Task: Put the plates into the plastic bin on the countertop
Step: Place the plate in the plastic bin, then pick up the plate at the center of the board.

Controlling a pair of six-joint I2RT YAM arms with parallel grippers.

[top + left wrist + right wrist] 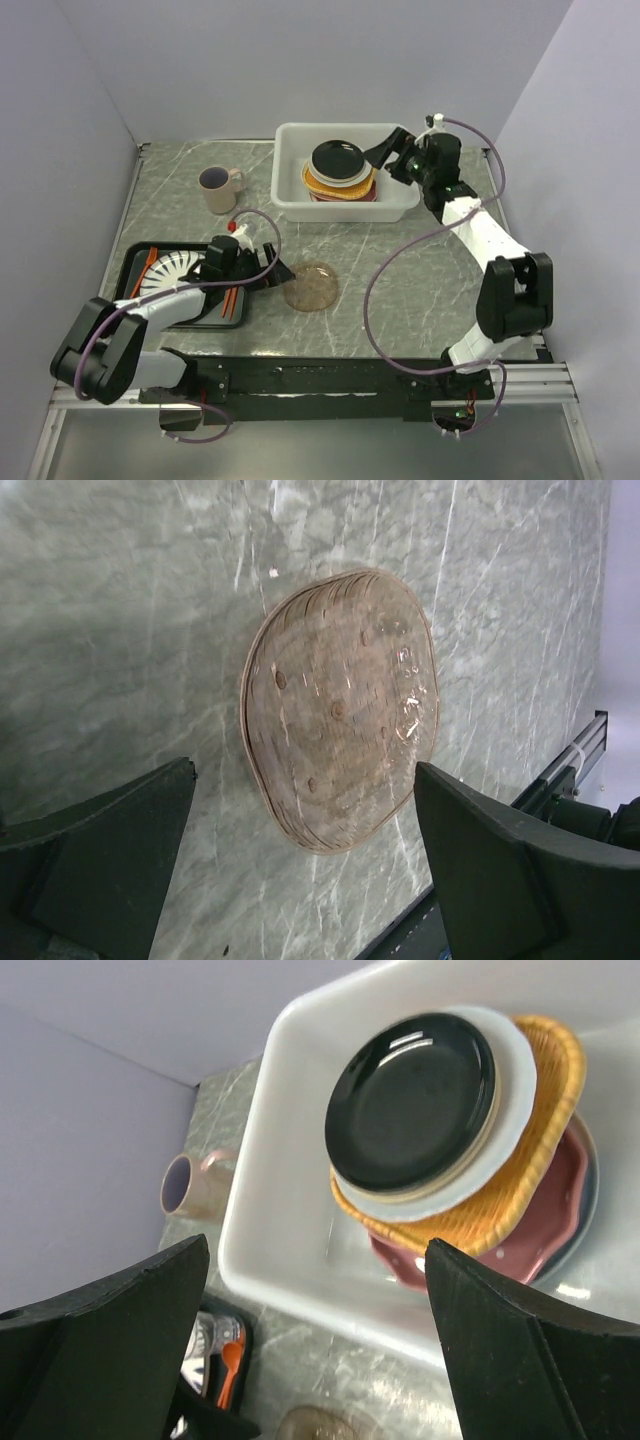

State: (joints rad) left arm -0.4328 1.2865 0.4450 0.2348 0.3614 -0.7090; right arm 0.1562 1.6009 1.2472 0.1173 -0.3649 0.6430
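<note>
The plastic bin (290,190) stands at the back of the countertop (420,270) and holds a stack of plates. A black plate (410,1100) lies on top, over a white one (510,1110), an orange squarish one (530,1190) and a dark pink one (545,1230). My right gripper (383,158) (316,1250) hangs open over the bin's right side, holding nothing. A small tan plate (311,286) (340,710) lies on the countertop in front of the bin. My left gripper (280,272) (303,780) is open just left of it, without touching.
A black tray (135,265) at the left holds a white ribbed plate (170,272) and orange utensils (228,1358), with my left arm over it. A mug (218,189) stands left of the bin. Walls close in the back and both sides.
</note>
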